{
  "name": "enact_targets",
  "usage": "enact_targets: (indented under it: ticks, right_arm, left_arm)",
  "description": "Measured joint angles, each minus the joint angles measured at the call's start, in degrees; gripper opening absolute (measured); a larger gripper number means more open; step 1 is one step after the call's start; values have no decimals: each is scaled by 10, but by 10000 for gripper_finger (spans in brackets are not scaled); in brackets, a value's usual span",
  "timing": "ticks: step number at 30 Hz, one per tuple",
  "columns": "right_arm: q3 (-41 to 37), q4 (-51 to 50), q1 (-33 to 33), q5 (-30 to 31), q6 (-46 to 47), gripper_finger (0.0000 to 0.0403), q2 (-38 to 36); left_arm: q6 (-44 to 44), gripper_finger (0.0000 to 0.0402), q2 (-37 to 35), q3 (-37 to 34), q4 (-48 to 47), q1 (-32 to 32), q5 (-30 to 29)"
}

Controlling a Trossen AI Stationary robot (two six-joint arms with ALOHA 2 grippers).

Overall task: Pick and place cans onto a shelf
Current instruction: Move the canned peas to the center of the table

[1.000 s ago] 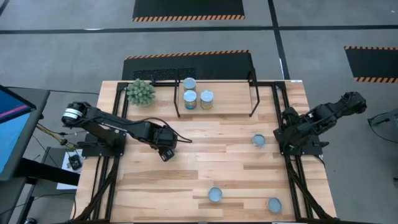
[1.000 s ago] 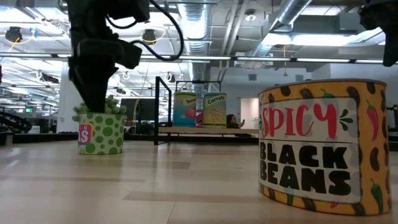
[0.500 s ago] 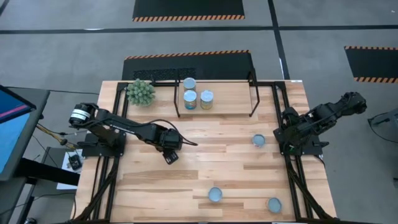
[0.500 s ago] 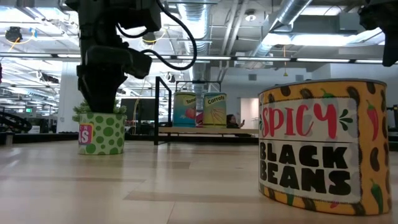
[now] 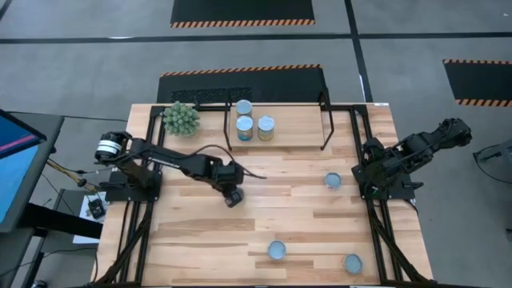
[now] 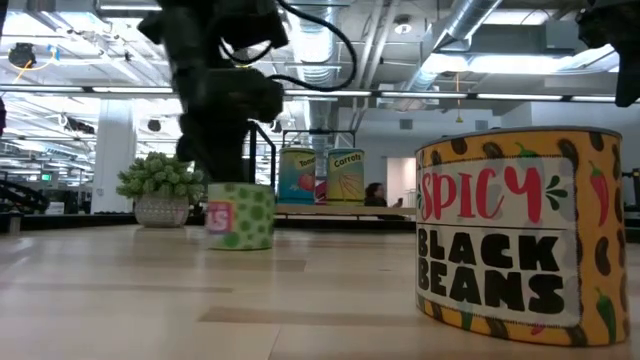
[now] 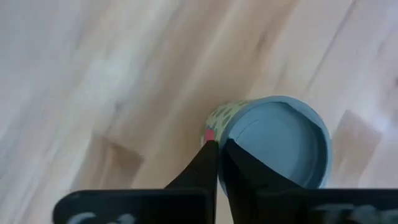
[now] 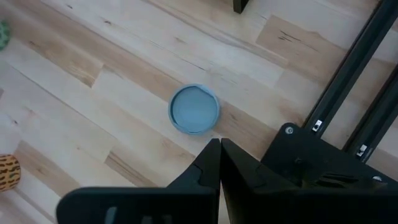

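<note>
1. The left gripper [image 5: 233,198] hung over the middle of the table [image 5: 304,240], its jaws pressed together on the thin rim of a green-spotted can. In the left wrist view the closed tips pinched the rim of the can [image 7: 273,146], one inside it and one outside.
2. That can [image 6: 240,215] stood upright, its axis vertical, held by its rim in the jaws and moving with the gripper.
3. The shelf [image 5: 276,128] stood at the far edge of the table, already carrying three cans [image 5: 254,122], with bare board open toward its right end.
4. Three more cans waited on the table: one near the right edge [image 5: 333,182], one by the near edge [image 5: 277,250] and one toward the near right corner [image 5: 352,262].
5. The right gripper [image 8: 219,163] waited at the right edge, jaws drawn together and empty, nearest the can by that edge.
6. The plant [image 5: 181,118] stood at the far left corner, clear of a straight path from the spotted can to the shelf.
</note>
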Motion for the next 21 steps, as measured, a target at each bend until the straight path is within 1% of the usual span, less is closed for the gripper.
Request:
enact_targets:
  ticks: [2, 4, 7, 9, 11, 13, 20, 21]
  right_arm:
    - [0, 0, 0, 0, 0, 36, 0]
    - [0, 0, 0, 0, 0, 36, 0]
    - [0, 0, 0, 1, 0, 36, 0]
    - [0, 0, 0, 2, 0, 36, 0]
    - [0, 1, 0, 2, 0, 36, 0]
    - [0, 1, 0, 2, 0, 36, 0]
    - [0, 1, 0, 2, 0, 36, 1]
    - [0, 1, 0, 2, -1, 36, 1]
  left_arm:
    - [19, 1, 1, 19, 1, 14, -3]
    - [45, 1, 4, 51, 15, 28, -5]
    - [95, 0, 8, 96, 13, 50, -6]
    - [128, 0, 22, 137, 31, 65, -9]
    - [159, 0, 36, 179, 12, 81, -10]
    - [192, 0, 64, 230, 13, 92, -7]
    - [271, 0, 182, 397, -80, 106, 11]
    - [280, 0, 201, 418, -77, 106, 13]
